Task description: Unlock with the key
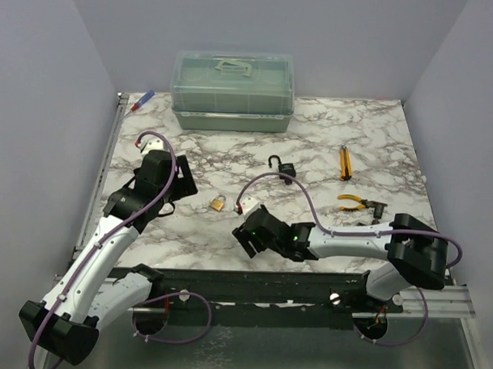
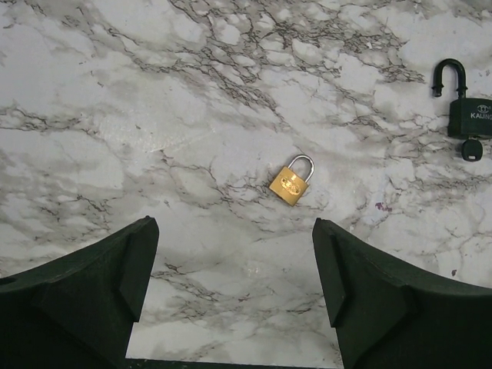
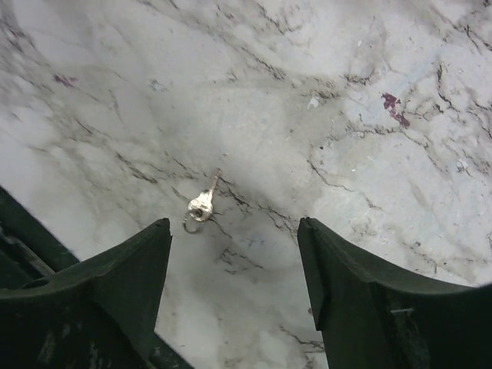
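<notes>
Grey-veined white marble table [image 1: 378,140], walled in by plain pale panels, carries everything here. Its task piece is a small pale metal key on a wire ring. Another key, with a rounded black plastic head, sits at the bottom of a black metal padlock [image 2: 469,118], towards the middle of the table, head just under the body and the shaft apparently in the keyway. That lock's shackle stands swung open. The task key looks light, stiff and thin, and probably slick against metal. The head is the only sensible place to pinch it, flat faces between the pads, so that it can be turned without bending the shaft. Only the right arm is near it. The left gripper [image 2: 234,246] hangs with its fingers spread wide and nothing between them, above a small brass padlock [image 2: 290,183] whose shackle is closed. The right gripper [image 3: 234,227] is likewise spread and empty, low over the small pale metal key on its wire ring [image 3: 201,204] that lies flat on the marble, apart from both fingers. Counted: two padlocks, two keys, one translucent green lidded plastic box [image 1: 232,91] at the back, one red-and-blue marker [image 1: 142,101], one pair of yellow-handled pliers [image 1: 357,204] and one slim yellow-and-black tool [image 1: 344,162].
</notes>
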